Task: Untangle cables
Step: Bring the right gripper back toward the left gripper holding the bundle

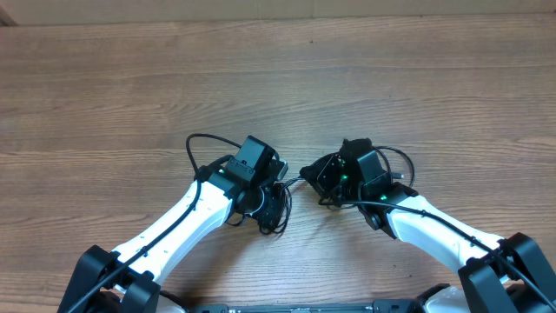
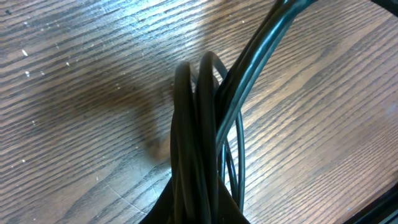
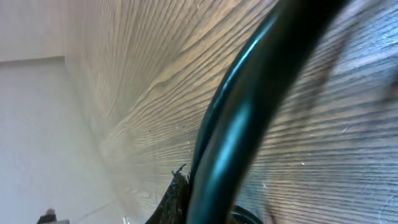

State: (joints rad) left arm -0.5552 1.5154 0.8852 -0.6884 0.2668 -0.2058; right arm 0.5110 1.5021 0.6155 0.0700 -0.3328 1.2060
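**Both end effectors closed on the cables near the desk's front**

Starting at the left, we see the left arm reaching in from the lower left corner of the overhead view. The left end effector (image 1: 274, 178) points down at the wooden desk (image 1: 278, 69). Its fingers are pressed together on the cables (image 1: 276, 209), which sit bunched in a small dark coil just below and beside its tip. In the left wrist view the cables (image 2: 199, 137) fill the middle of the frame. Several black cords run side by side up from the bottom edge, where they are gathered tightly. They fan apart a little toward the upper right, with the wood grain of the desk behind them. We cannot make out any plug tips in this bunch.

Moving right, a thin bundle of cords leaves the coil and crosses the short gap between the two arms. It runs into the tip of the right end effector (image 1: 313, 174). That end effector is closed as well, and we read it as clamped on this bundle, though the contact itself is hidden under the dark housing. The right wrist view is very close and blurred. Glossy black cables sweep from the bottom centre to the upper right over the desk.
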